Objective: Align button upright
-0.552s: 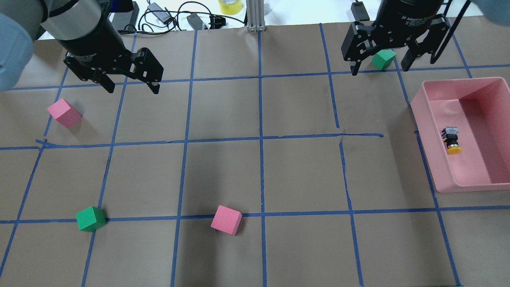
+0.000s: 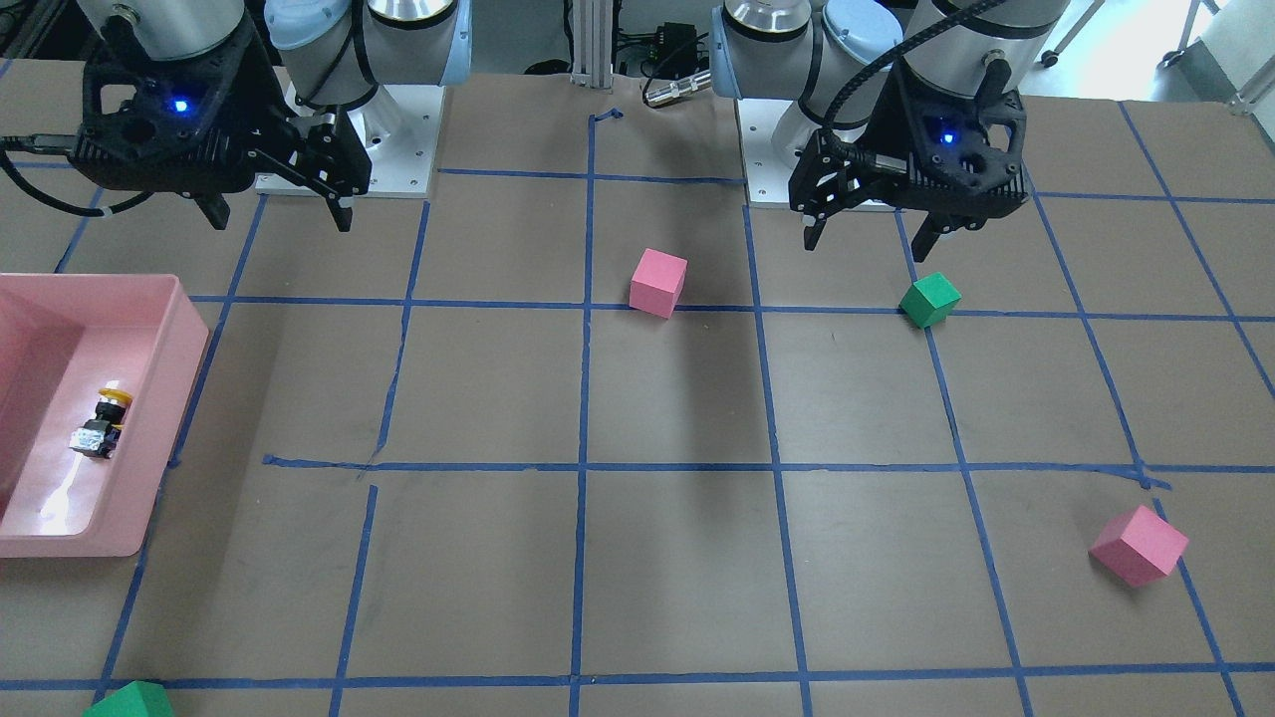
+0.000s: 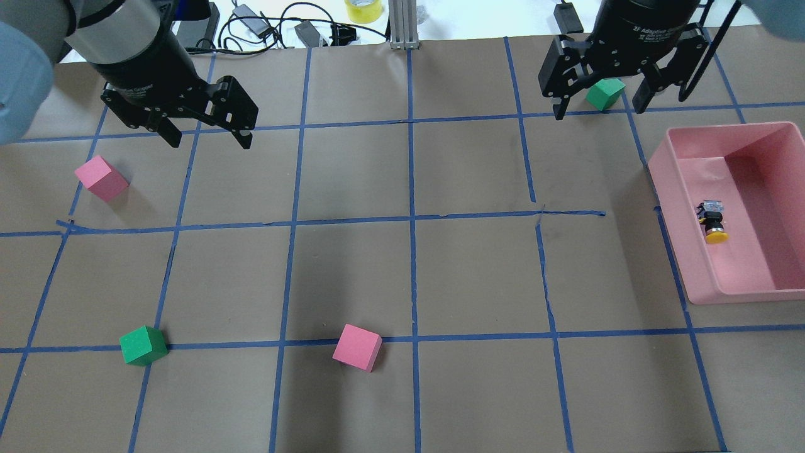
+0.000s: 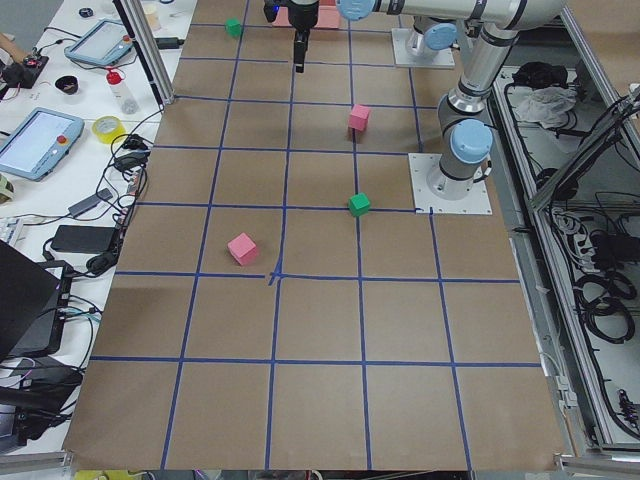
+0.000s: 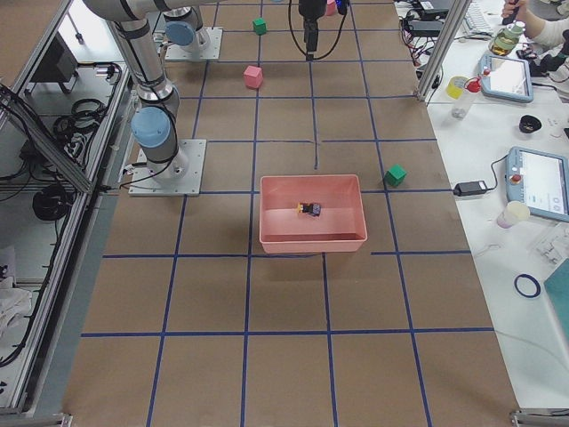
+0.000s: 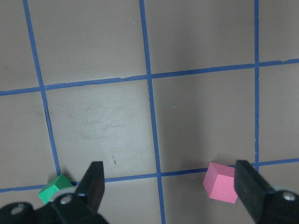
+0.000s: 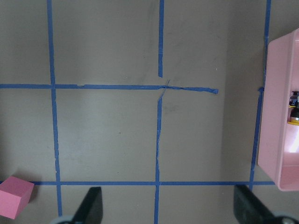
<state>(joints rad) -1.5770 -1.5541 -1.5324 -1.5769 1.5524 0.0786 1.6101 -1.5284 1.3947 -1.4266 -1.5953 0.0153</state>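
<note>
Over in the pink bin (image 3: 742,296), button (image 3: 712,221) looks tipped on its side, though it's tiny. Wide open, empty, well away: right gripper (image 3: 599,111), left gripper (image 3: 209,142). Risk: round cap slips the pinch; finger clips bin wall.

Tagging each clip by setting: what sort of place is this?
Probably a robotics lab workcell: a paper-covered table with a taped blue grid, the left arm bolted to it on a plate, and a teach pendant on the side bench.
</note>
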